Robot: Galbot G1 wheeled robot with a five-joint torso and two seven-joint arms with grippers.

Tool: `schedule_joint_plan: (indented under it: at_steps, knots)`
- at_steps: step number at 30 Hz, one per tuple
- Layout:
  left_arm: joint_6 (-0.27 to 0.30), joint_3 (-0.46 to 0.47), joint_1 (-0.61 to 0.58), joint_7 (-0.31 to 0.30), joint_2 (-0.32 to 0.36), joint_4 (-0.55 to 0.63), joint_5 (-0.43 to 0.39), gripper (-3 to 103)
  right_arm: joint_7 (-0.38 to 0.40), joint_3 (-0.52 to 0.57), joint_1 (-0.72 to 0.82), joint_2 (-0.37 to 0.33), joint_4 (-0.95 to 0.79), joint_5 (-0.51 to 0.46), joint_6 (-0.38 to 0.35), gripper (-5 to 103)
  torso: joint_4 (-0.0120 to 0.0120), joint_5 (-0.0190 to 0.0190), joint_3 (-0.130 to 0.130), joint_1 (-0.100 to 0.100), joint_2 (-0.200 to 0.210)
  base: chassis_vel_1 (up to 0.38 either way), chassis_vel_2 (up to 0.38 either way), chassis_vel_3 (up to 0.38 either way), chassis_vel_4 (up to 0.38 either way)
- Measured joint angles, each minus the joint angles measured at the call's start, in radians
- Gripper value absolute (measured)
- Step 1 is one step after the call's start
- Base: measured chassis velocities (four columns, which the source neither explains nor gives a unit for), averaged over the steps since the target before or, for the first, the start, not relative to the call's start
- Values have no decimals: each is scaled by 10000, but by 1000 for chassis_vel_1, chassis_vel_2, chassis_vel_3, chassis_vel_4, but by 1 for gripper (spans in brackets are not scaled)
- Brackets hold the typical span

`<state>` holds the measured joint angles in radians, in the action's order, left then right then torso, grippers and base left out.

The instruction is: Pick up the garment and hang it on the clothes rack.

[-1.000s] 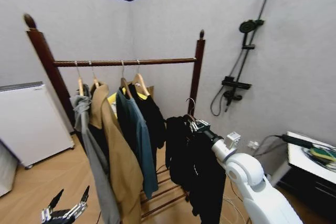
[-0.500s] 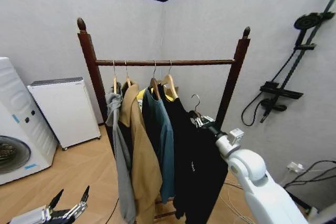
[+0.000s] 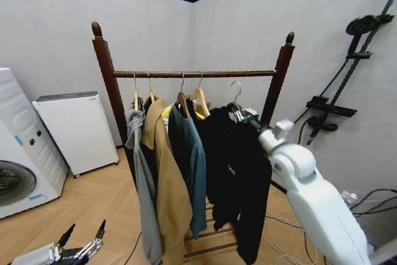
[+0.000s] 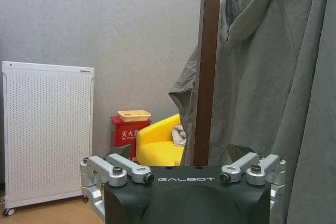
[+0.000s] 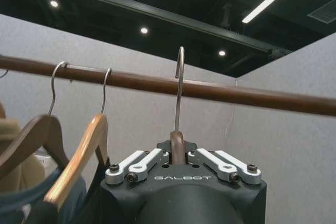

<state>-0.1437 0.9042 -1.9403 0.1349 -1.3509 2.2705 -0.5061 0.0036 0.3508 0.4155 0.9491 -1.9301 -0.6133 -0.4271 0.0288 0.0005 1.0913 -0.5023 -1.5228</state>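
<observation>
The garment (image 3: 239,172), a long black jacket with a small white chest mark, hangs from a brown wooden hanger whose hook (image 3: 236,88) rises just under the rail (image 3: 217,74) of the dark wooden clothes rack (image 3: 104,72). My right gripper (image 3: 247,116) is shut on the hanger's neck, near the rack's right post. In the right wrist view the right gripper (image 5: 177,156) pinches the neck; the hook (image 5: 178,93) crosses the rail (image 5: 252,97) without resting on it. My left gripper (image 3: 82,245) is low at the left, open and empty, and its fingers (image 4: 119,167) face the rack's left post (image 4: 207,66).
A grey hooded sweatshirt (image 3: 139,172), a tan coat (image 3: 164,178) and a teal shirt (image 3: 189,159) fill the rail's left half on wooden hangers. A washing machine (image 3: 12,153) and white cabinet (image 3: 74,128) stand left. A black shower stand (image 3: 335,91) and cables (image 3: 372,200) are right.
The camera swung early on, bringing the rack to the centre. Since then my right gripper has lifted the jacket and hanger up towards the rail. The left arm stays put.
</observation>
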Motion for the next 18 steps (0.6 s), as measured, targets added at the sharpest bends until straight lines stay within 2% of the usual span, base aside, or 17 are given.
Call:
schedule_joint_plan:
  at_steps: [1,4,6,14,18]
  knots:
    - [0,0,0,1,0,0,0,100,76,-362,-799,22,294,-114,-83,9,0,-6,-1,0,0,0,0,0,0]
    - [0,0,0,0,0,0,0,100,149,-685,-1416,77,509,-186,-149,9,0,-9,-2,0,-1,0,0,0,0]
    - [0,0,0,-1,1,0,0,100,190,-1267,-2357,215,970,-233,-378,9,-4,-9,-2,0,-1,0,0,0,0]
    - [0,0,0,0,0,0,0,100,195,-2010,-2843,425,1830,-431,-937,9,0,-3,-1,0,0,0,0,0,0]
    - [0,0,0,1,0,0,0,100,196,-2127,-2847,503,2172,-485,-979,9,1,-4,-1,0,-1,0,0,0,0]
